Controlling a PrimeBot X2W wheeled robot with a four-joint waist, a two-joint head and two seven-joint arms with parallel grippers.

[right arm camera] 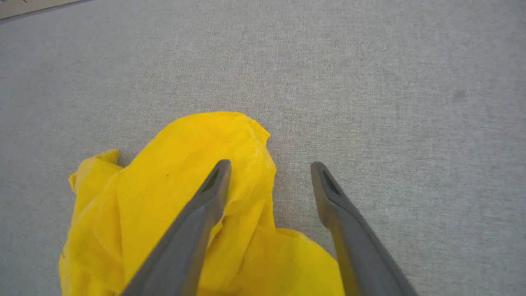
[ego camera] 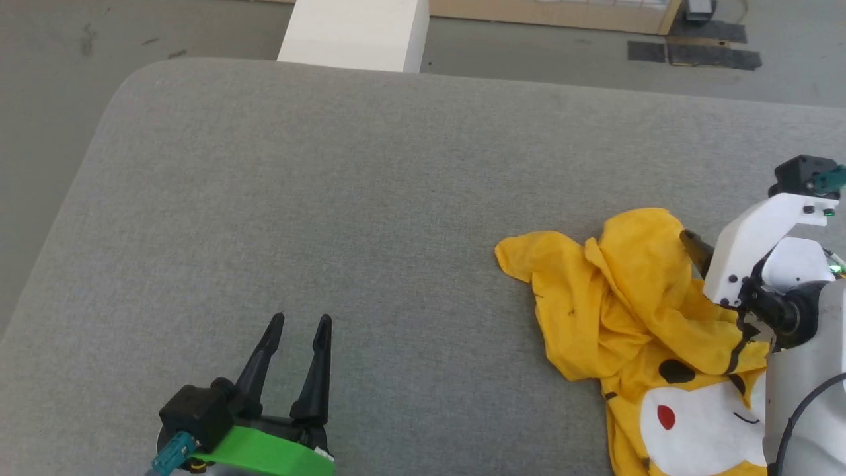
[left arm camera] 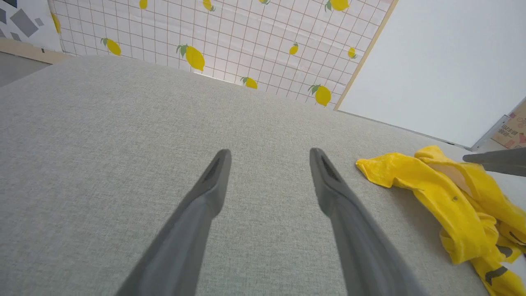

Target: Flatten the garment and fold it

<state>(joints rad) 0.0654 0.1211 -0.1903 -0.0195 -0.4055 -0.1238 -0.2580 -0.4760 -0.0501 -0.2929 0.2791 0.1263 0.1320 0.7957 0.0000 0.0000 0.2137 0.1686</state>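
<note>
The right pincer (right arm camera: pixel 269 168) stands spread with nothing between its fingers (right arm camera: pixel 193 222). One finger lies over a raised yellow fold and the other over bare grey cloth, so it straddles the fold's edge, apparently placed to take that edge. The garment (ego camera: pixel 634 297) lies crumpled at the near right of the desk (ego camera: pixel 330 165), its sleeves and hem bunched together and its white face print with the red dot turned up at the near edge. The left pincer (ego camera: pixel 301 324) is also spread and empty, low over bare desk well apart from the shirt — likely waiting for a corner to come within reach. By my judgement, flattening has not yet begun.
</note>
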